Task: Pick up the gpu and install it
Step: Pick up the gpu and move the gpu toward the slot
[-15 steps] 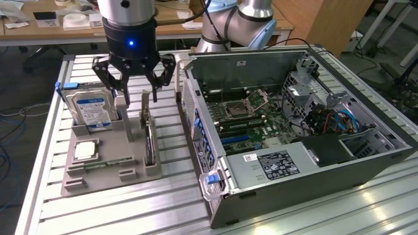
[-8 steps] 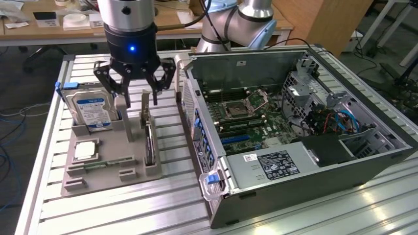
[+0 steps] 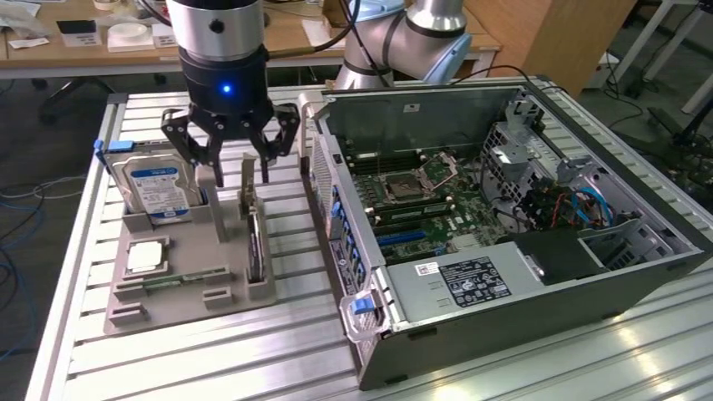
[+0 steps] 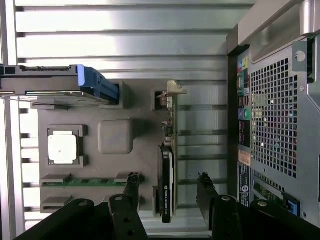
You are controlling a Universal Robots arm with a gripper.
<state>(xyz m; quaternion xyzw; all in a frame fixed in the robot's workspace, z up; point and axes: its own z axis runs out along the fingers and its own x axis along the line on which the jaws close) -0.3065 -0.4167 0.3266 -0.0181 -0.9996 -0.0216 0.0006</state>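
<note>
Gripper (image 3: 242,174) spread open, its black matte fingers (image 4: 131,192) straddling the gpu (image 4: 166,185) directly beneath. The gpu stands on edge, slotted into the grey moulded holder (image 3: 173,311): thin green card, dark heatsink face, silver bracket. Beyond the holder, to one side, an open sheet-metal computer case (image 3: 502,251).

Grey tray (image 3: 212,251) beside an open computer case (image 3: 502,276) on a slatted table (image 3: 167,363); upright hard drive (image 3: 153,188) at its corner, processor chip (image 3: 146,257) and memory stick (image 3: 173,284) nearby

Lab, slotted metal table (image 3: 200,368), wooden desks (image 3: 299,38)
</note>
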